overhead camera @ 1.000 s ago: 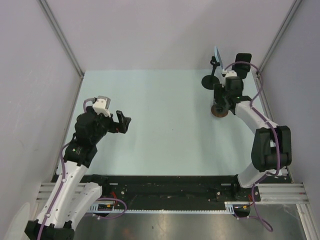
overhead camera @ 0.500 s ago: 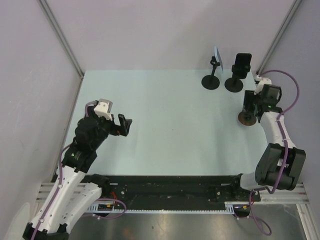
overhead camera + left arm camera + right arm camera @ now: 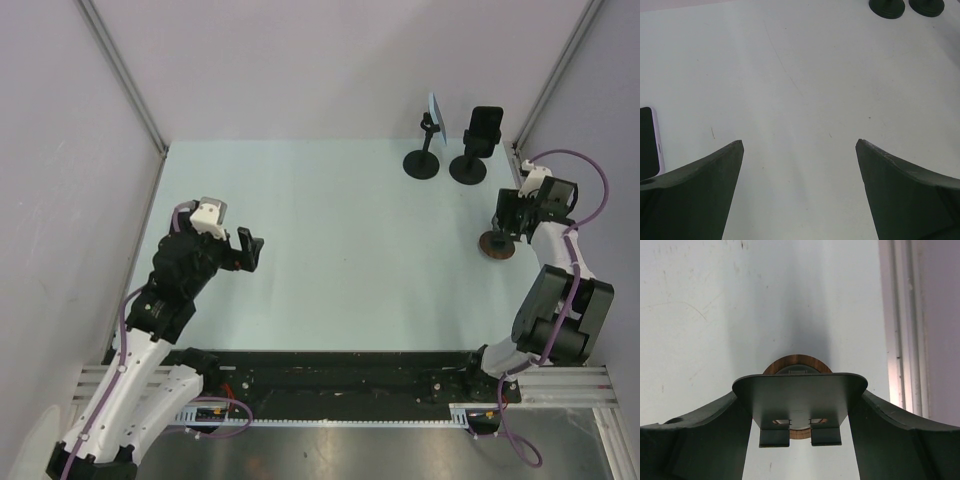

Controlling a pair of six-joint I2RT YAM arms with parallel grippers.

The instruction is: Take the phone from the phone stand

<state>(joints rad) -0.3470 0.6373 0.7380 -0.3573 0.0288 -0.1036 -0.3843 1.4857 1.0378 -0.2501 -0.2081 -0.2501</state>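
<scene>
Two black stands are at the back right. The left stand (image 3: 422, 160) carries a light-blue phone (image 3: 435, 108); the right stand (image 3: 468, 165) carries a black phone (image 3: 485, 125). My right gripper (image 3: 497, 232) is shut on the dark plate (image 3: 800, 400) of a third, empty phone stand with a round wooden base (image 3: 493, 245), near the right table edge; my right gripper (image 3: 800, 395) has a finger on each side of that plate. My left gripper (image 3: 246, 250) is open and empty over the left of the table. A lilac-edged phone (image 3: 647, 142) lies flat beside the left gripper (image 3: 799, 142).
A white rail (image 3: 900, 325) runs along the right edge of the table, close to the wooden base (image 3: 797, 362). The bases of the two black stands (image 3: 886, 6) show at the top of the left wrist view. Grey walls enclose the table.
My right gripper has carried the wooden-base stand rightward and nearer, from beside the black stands to the right table edge. My left arm has shifted slightly.
</scene>
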